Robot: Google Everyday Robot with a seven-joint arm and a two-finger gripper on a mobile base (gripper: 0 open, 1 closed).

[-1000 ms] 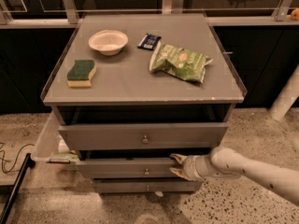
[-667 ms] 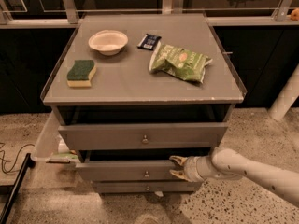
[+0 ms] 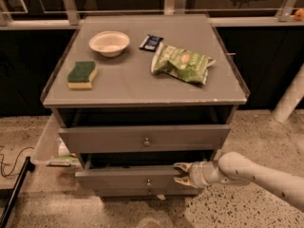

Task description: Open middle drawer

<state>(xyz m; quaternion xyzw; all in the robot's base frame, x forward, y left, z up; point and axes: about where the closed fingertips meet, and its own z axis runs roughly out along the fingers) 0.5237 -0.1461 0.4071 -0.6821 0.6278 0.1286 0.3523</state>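
The middle drawer [image 3: 128, 178] is a grey flat front with a small round knob [image 3: 148, 182], below the wider top drawer [image 3: 142, 137]. It stands pulled out a little, with a dark gap above it. My gripper [image 3: 182, 175] comes in from the right on a white arm [image 3: 256, 175]. It sits at the right end of the middle drawer's front. Its two fingers [image 3: 179, 166] are spread apart, one at the front's top edge and one lower down. The bottom drawer [image 3: 142, 193] shows only as a thin strip.
On the cabinet top [image 3: 123, 84] lie a white bowl [image 3: 109, 42], a green-and-yellow sponge [image 3: 81, 75], a green chip bag [image 3: 183, 63] and a small dark packet [image 3: 151, 42]. A clear bin [image 3: 52, 151] stands to the left. A black cable [image 3: 9, 167] lies on the floor.
The middle drawer's front and knob have shifted slightly toward the camera, and my gripper has moved with them. The top drawer has not moved.
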